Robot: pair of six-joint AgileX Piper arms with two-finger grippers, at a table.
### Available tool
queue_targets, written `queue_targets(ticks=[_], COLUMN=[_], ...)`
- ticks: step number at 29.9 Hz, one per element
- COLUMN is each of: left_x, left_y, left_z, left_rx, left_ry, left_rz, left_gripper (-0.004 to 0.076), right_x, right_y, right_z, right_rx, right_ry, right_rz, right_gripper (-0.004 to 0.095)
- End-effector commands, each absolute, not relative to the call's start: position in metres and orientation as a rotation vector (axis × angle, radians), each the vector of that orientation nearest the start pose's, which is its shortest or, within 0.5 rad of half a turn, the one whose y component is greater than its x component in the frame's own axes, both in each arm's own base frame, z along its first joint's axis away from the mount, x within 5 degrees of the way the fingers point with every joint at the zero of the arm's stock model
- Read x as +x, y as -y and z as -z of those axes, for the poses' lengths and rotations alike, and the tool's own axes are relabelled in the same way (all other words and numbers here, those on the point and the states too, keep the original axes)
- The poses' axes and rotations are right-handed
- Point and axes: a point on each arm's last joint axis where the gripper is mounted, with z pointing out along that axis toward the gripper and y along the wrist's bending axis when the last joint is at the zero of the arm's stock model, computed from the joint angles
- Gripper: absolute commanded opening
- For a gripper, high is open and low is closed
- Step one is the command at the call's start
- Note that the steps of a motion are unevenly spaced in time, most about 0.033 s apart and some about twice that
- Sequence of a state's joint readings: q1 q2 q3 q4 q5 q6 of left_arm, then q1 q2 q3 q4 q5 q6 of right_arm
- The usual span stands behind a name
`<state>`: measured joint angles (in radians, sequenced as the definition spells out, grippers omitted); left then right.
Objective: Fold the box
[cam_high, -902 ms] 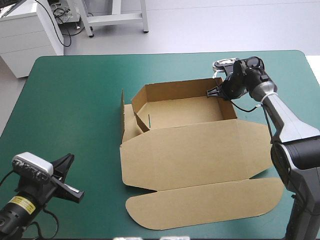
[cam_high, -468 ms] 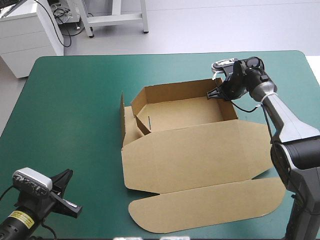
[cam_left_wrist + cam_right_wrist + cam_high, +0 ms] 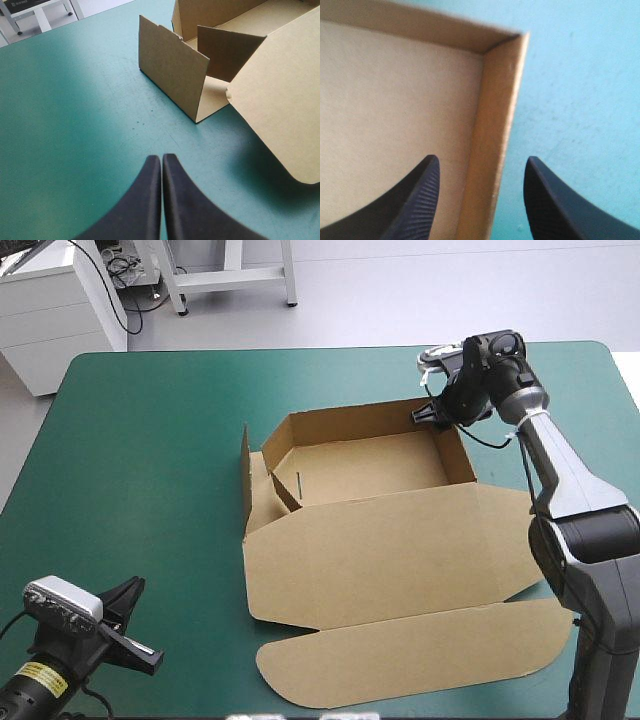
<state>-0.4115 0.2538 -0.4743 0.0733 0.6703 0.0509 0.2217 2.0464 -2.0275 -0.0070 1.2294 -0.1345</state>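
The brown box [image 3: 360, 465] stands mid-table as an open tray, its lid [image 3: 400, 550] lying flat toward the near edge. My right gripper [image 3: 427, 414] is at the tray's far right corner. In the right wrist view it [image 3: 482, 158] is open astride the right wall [image 3: 490, 150], one finger inside the tray and one outside. My left gripper [image 3: 135, 590] hovers shut near the table's near left corner, well away from the box. In the left wrist view its fingers [image 3: 161, 159] meet over the cover, with the box's upright left flap [image 3: 172, 75] ahead.
The teal-green cover [image 3: 140, 460] stretches wide to the left of the box. The lid's rounded front flap [image 3: 410, 655] reaches close to the table's near edge. The right arm runs along the table's right side.
My right gripper has shifted a little toward the far edge along the tray's right wall. The left arm has drawn slightly toward the near edge. The box has barely moved.
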Motion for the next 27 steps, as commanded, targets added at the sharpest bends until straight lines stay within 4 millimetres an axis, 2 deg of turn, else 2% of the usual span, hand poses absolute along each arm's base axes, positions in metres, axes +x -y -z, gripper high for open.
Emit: queue_targets(ticks=[1,7,12,18,27], left_x=[0.053,0.053,0.053,0.053,0.053], left_y=[0.019,0.019,0.019,0.019,0.019], left_z=[-0.31,-0.311,-0.31,-0.31,-0.31], left_rx=[0.451,0.447,0.447,0.446,0.445], left_ry=[-1.782,-1.775,-1.777,-1.778,-1.778], left_rz=[0.17,0.174,0.174,0.178,0.18], left_gripper=[-0.0008,-0.0008,-0.0008,-0.0008,-0.0008], right_x=[0.412,0.385,0.376,0.392,0.427], right_y=[-0.091,-0.082,-0.079,-0.084,-0.096], right_z=[-0.388,-0.43,-0.441,-0.419,-0.361], right_rx=[-0.448,-0.423,-0.417,-0.4,-0.42], right_ry=[-2.508,-2.405,-2.377,-2.437,-2.575], right_rz=[-0.009,0.026,0.041,0.02,-0.029], right_gripper=[0.0487,0.0485,0.0485,0.0485,0.0485])
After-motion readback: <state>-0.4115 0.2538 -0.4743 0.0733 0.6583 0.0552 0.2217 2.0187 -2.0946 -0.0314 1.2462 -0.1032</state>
